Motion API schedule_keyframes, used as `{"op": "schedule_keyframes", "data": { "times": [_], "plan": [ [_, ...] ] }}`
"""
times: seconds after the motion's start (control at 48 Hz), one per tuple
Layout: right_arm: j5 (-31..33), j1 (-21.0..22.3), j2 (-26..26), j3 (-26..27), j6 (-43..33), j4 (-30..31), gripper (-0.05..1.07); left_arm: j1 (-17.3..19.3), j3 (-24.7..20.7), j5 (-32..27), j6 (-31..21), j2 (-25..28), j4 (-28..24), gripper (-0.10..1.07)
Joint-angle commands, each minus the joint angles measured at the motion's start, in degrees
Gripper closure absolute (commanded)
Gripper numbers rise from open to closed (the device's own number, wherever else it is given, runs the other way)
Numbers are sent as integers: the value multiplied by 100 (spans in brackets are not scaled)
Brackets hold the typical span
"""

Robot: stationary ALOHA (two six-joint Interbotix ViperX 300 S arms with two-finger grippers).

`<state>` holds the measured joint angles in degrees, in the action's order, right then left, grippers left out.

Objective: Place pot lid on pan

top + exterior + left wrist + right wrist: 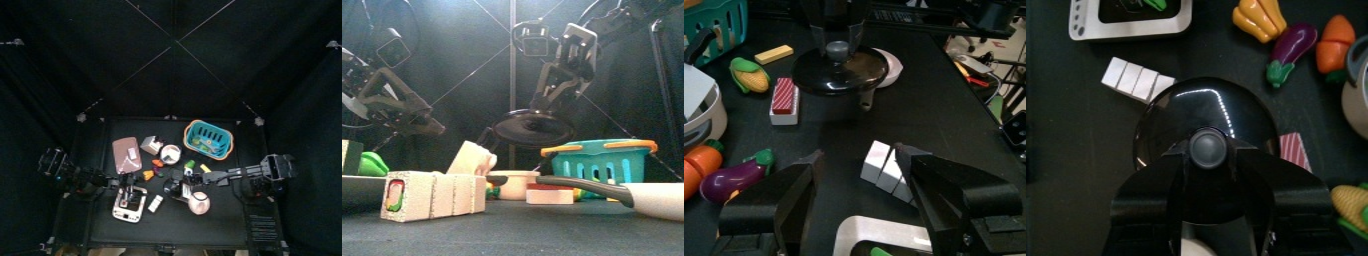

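The black pot lid (1207, 130) hangs a little above the table, and my right gripper (1207, 150) is shut on its round knob (838, 47) from above. In the front view the lid (529, 128) floats behind the toys, clear of the tabletop. The pan (887, 66) is white with a black handle (865, 98). It sits to the right and just in front of the lid, which does not rest on it; in the front view the pan (656, 198) lies at the near right. My left gripper (871, 185) stands open and empty, low over the table to the left of the lid.
A teal basket (603, 160) stands at the back right. Toy food lies around: an eggplant (1293, 45), a carrot (1337, 35), corn (744, 72) and a red-and-white block (784, 100). White sliced blocks (891, 165) lie near my left gripper, and a white tray (1133, 15) stands nearby.
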<state>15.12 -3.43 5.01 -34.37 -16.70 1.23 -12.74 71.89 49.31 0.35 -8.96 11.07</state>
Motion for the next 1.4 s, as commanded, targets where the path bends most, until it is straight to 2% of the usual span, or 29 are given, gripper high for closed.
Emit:
{"op": "schedule_keyframes", "data": {
  "times": [0.0, 0.167, 0.312, 0.583, 0.75, 0.833, 0.938, 1.083, 1.188, 1.375],
  "plan": [
    [-352, -62, 457, -220, -325, 70, 39, -9, -79, 18, -9, -9, 9, 4],
    [-694, -123, 861, -817, -1002, 316, 39, -9, -88, 26, -9, -9, 9, 4],
    [-738, -114, 1081, -1116, -1538, 360, 39, -9, -88, 26, -9, -9, 0, 4],
    [-580, -167, 1336, -1125, -2171, 475, 39, -9, -97, 26, -9, -9, 9, 4],
    [123, -167, 1450, -976, -2619, 527, 39, -9, -105, 18, -9, -9, 0, 4],
    [510, -193, 1503, -861, -2883, 800, 39, -9, -97, 26, -18, 0, 9, 4],
    [659, -290, 1538, -791, -3270, 1213, 39, -9, -97, 26, -18, -9, 9, 4],
    [1160, -422, 1547, -800, -4236, 1890, 39, -9, -88, 26, -18, -9, 0, 4],
    [1556, -791, 1556, -817, -4904, 2584, 38, -9, -88, 26, -18, -9, 18, 4],
    [1854, -1529, 1512, -905, -6144, 3577, 38, -9, -97, 26, -18, 0, 35, 4]
  ]
}}
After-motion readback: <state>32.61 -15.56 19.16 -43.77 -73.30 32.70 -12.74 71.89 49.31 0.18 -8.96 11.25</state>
